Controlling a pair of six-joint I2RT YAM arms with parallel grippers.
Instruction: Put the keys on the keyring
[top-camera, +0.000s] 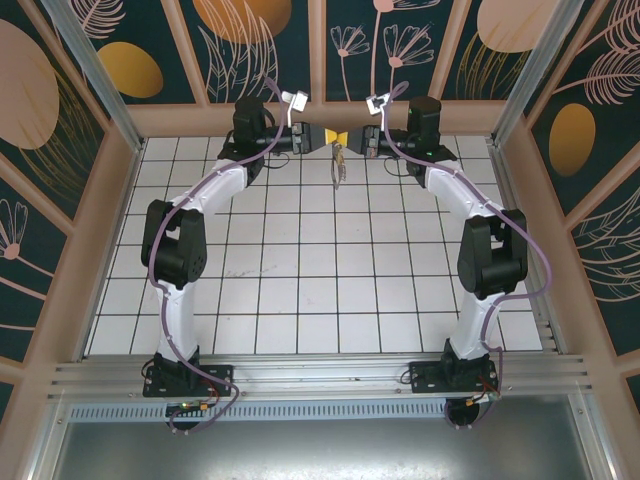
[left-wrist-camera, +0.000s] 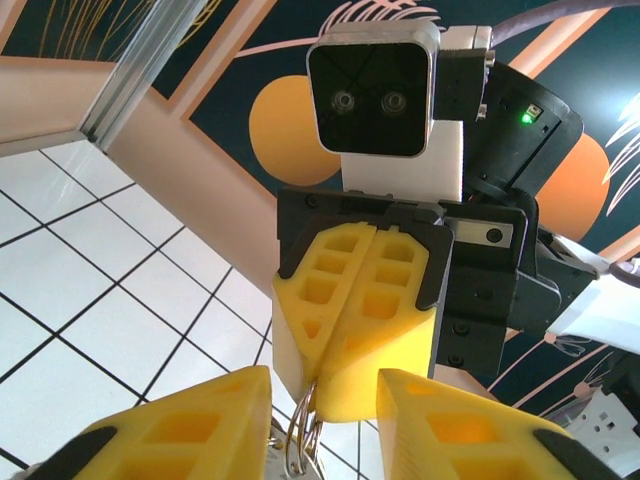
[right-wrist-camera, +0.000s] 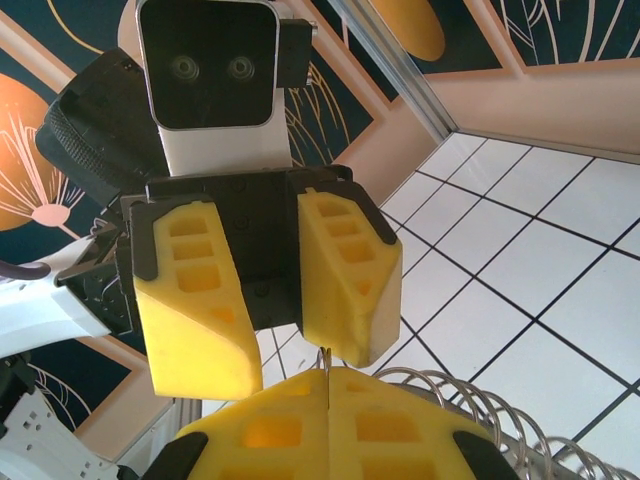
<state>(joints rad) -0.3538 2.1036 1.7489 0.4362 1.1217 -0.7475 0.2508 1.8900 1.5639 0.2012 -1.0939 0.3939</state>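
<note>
Your right gripper (left-wrist-camera: 335, 375) is pressed together on the keyring (left-wrist-camera: 300, 445), which hangs in the air over the far edge of the worktop (top-camera: 300, 280). Your left gripper (right-wrist-camera: 272, 355) faces it, spread and empty. I cannot tell the key apart from the ring. This looks like passing the ring from the right gripper to the left; next, close the left gripper on its free side.
</note>
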